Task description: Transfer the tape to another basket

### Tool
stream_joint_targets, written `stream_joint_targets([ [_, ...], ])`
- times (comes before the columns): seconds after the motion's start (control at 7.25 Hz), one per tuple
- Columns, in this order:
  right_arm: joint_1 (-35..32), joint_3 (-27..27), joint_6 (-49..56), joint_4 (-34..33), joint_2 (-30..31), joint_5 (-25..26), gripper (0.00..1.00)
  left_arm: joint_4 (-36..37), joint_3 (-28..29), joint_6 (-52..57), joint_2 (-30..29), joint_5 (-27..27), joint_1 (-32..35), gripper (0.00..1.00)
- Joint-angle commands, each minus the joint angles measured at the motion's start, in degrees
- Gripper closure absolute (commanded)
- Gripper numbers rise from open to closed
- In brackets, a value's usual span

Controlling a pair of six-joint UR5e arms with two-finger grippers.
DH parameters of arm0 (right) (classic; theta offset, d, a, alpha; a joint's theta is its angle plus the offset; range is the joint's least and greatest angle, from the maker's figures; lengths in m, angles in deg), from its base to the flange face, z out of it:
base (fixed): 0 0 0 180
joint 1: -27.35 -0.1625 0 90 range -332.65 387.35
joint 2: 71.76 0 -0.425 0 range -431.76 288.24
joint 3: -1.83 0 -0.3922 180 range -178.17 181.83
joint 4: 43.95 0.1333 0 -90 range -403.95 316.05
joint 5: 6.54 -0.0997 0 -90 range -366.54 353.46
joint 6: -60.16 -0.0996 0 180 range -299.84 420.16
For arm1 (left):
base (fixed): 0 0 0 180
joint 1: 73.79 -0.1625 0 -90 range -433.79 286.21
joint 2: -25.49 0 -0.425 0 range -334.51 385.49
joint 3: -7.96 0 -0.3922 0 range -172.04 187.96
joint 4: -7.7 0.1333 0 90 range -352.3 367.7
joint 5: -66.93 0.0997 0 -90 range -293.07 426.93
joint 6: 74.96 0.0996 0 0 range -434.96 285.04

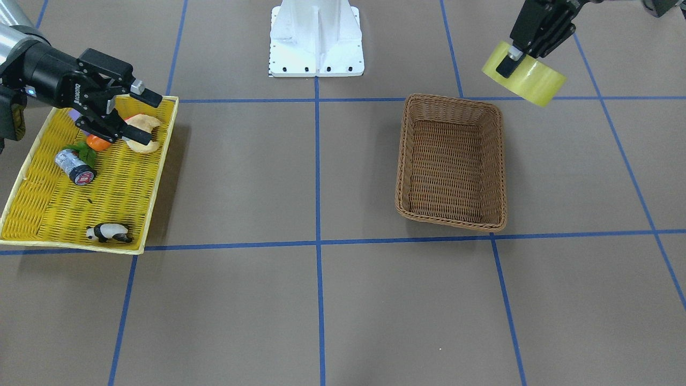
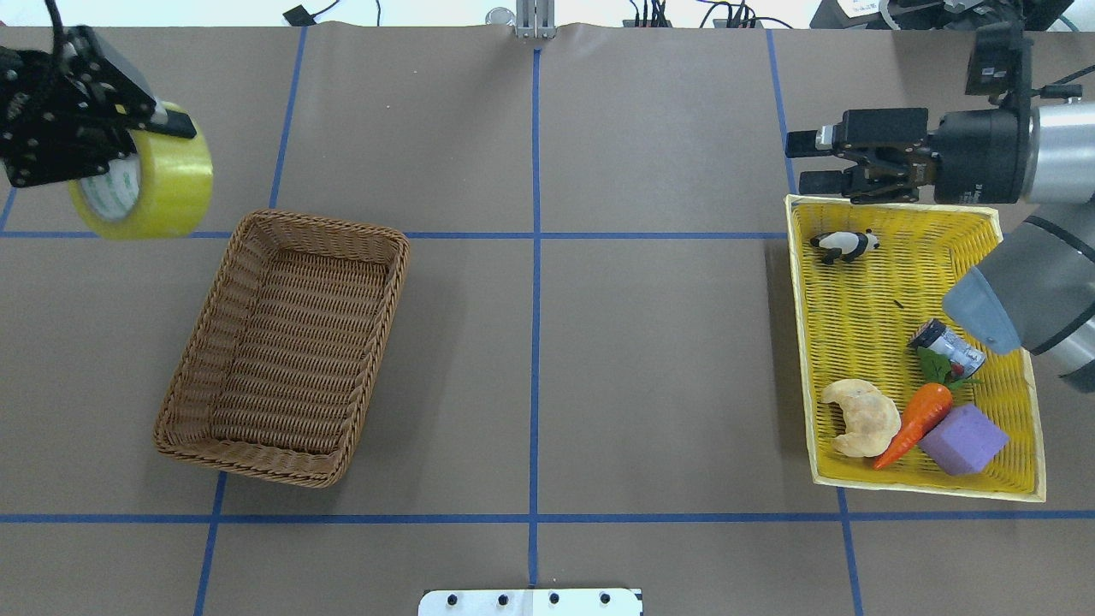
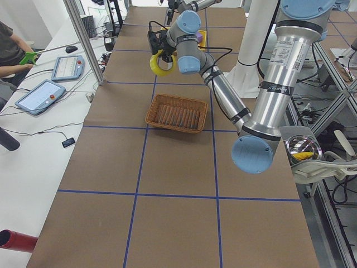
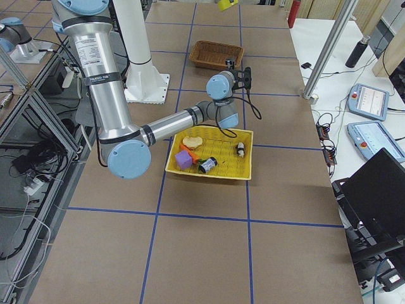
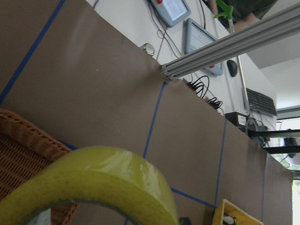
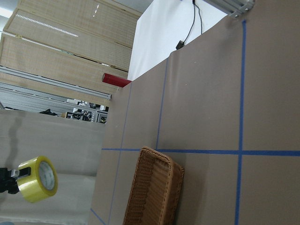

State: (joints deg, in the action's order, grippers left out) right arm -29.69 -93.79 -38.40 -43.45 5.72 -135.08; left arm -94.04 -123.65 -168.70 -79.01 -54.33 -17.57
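Observation:
The yellow tape roll hangs in the air in my left gripper, which is shut on its wall with one finger inside the core. It is beyond the far left corner of the empty brown wicker basket, not over it. The front view shows the tape, the left gripper and the basket. The left wrist view shows the tape close up. My right gripper is open and empty over the far edge of the yellow tray.
The shallow yellow tray at the right holds a panda figure, a small can, a carrot, a croissant and a purple block. The white robot base stands mid-table on the robot's side.

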Motion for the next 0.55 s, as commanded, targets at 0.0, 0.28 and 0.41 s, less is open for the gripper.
stream_joint_targets([
  [0.0, -1.7, 0.3, 1.5, -0.6, 4.8, 0.1, 0.0, 19.1, -1.8, 0.8, -3.9, 10.6, -12.6, 1.0],
  [0.28, -2.4, 0.3, 3.7, -1.6, 8.6, 0.3, 0.0, 21.9, 8.0, 2.2, -10.1, 10.3, -14.0, 1.0],
  [0.41, -2.4, 0.6, 4.2, -2.4, 9.3, 0.4, 0.0, 21.7, 13.9, 3.1, -12.7, 9.4, -14.2, 1.0],
])
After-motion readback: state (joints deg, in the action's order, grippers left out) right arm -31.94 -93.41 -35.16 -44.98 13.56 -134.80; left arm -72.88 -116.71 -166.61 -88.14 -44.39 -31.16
